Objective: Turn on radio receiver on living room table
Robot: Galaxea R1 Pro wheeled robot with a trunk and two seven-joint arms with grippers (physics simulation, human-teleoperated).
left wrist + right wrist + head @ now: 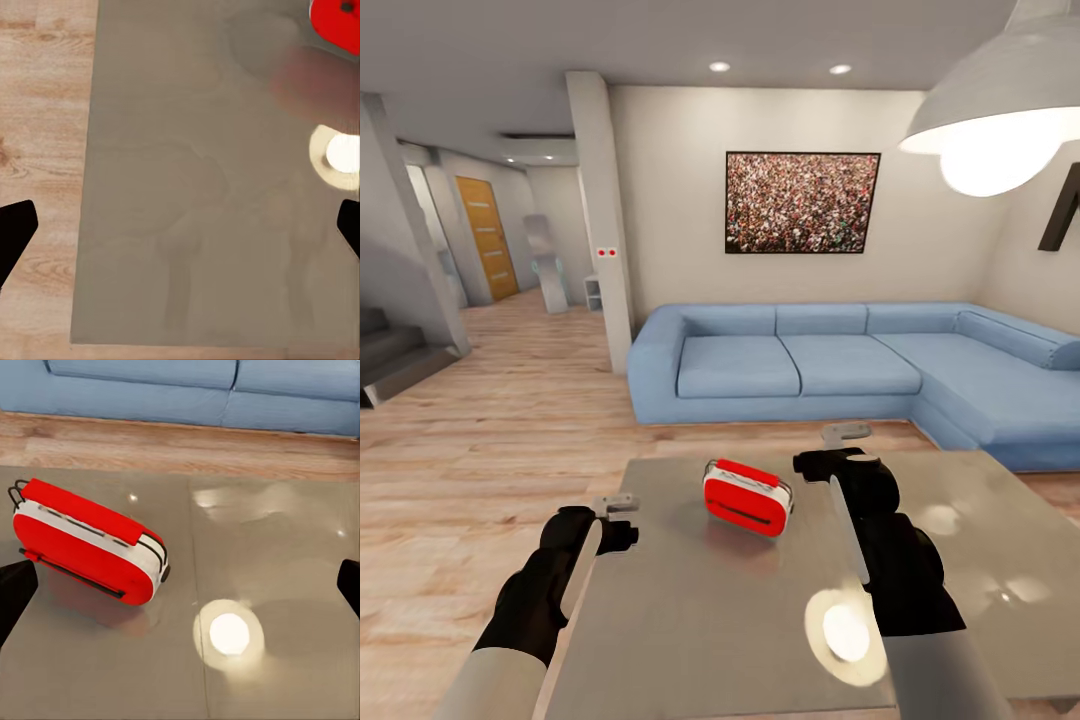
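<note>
The radio receiver [748, 496], a small red and white rounded box, lies on the far middle of the glossy grey table [710, 610]. My right gripper [846, 433] hovers just right of it, above the table, and is open. In the right wrist view the radio receiver [90, 544] lies ahead and to one side of the open right gripper [180, 585], thin wire loops at both ends. My left gripper [618, 503] is open over the table's left edge, left of the radio. The left wrist view looks down past the open left gripper [180, 232] at the table [187, 187], with a red corner of the radio receiver [337, 22].
A blue L-shaped sofa [840, 360] runs behind and to the right of the table. A white pendant lamp [1000, 110] hangs at the upper right and reflects in the tabletop. Light wood floor [490, 450] lies open to the left, with a pillar [600, 220] and stairs [390, 350] beyond.
</note>
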